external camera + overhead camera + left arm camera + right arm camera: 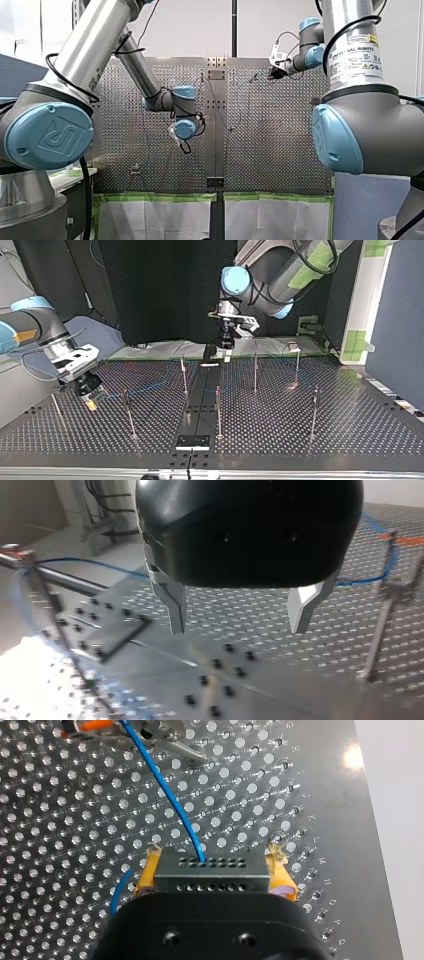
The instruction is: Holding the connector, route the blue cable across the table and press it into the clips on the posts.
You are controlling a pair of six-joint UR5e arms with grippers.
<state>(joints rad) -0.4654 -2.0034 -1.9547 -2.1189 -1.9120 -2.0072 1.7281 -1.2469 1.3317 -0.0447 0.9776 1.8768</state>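
Between the yellow pads [144, 876] of my right gripper [215, 856]: a grey rectangular metal connector [212, 876] with rows of small holes, clamped at both ends, just above the perforated metal table [60, 820]. A thin blue cable [165, 785] leaves the connector's front face and curves away ahead to a blurred fitting with an orange part [95, 725]

Top view: right gripper low over the table at the view's left. Cable runs from it toward the middle, among thin metal posts [183, 375]. Cannot tell if it sits in any clip

My left gripper [237, 627], black with bare metal fingers [175, 605], is spread apart over the table. Top view puts it at the far edge near the middle, well apart from the connector
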